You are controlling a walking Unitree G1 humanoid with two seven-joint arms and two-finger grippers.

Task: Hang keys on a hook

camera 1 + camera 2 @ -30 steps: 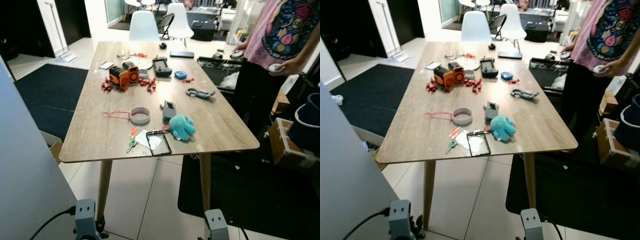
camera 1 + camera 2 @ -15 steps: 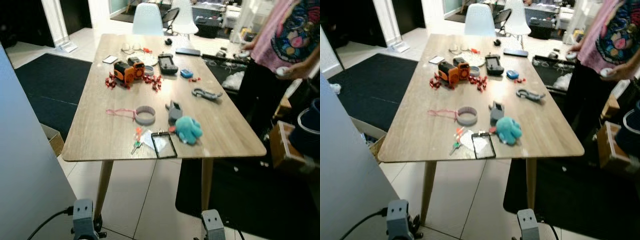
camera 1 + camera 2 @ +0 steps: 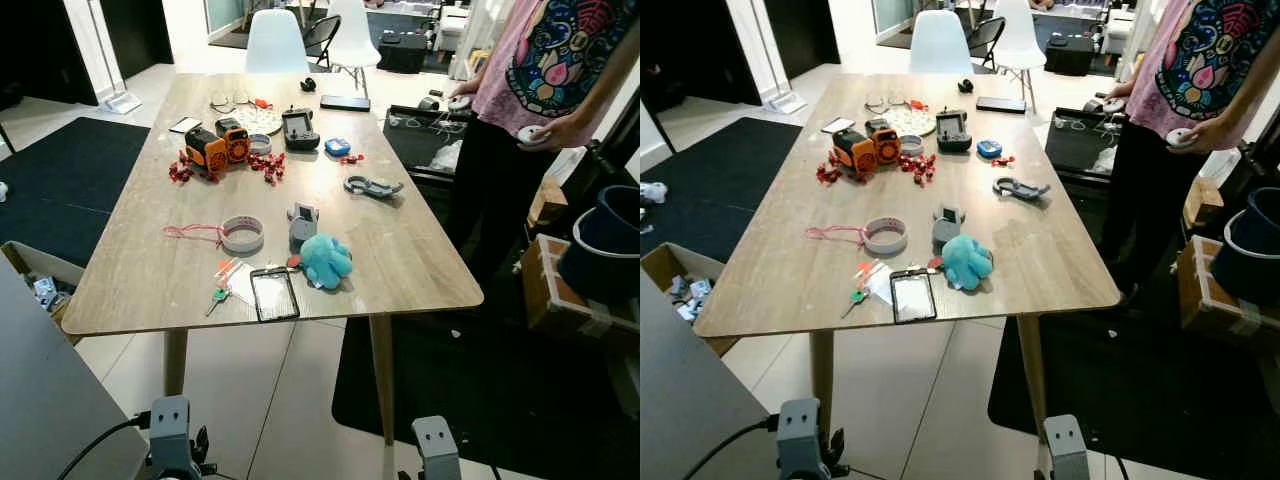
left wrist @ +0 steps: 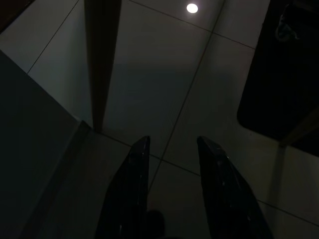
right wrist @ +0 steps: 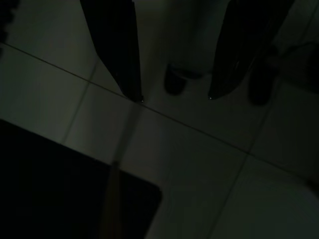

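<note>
— Where are the keys (image 3: pixel 217 296) lying?
— Near the table (image 3: pixel 140 262) front edge, at nine o'clock from the phone (image 3: pixel 273 293); the view is now reaching farther right.
— The grippers?
— Left gripper (image 4: pixel 172 142) and right gripper (image 5: pixel 175 98) are hanging apart-fingered, empty, over floor.

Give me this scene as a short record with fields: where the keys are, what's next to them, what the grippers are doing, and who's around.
keys: on the wooden table near its front edge, the bunch of keys lies flat
beside keys: black phone, teal plush toy, roll of tape
left gripper: open, hanging over floor tiles
right gripper: open, hanging over floor tiles
person: standing at the table's right side
</note>
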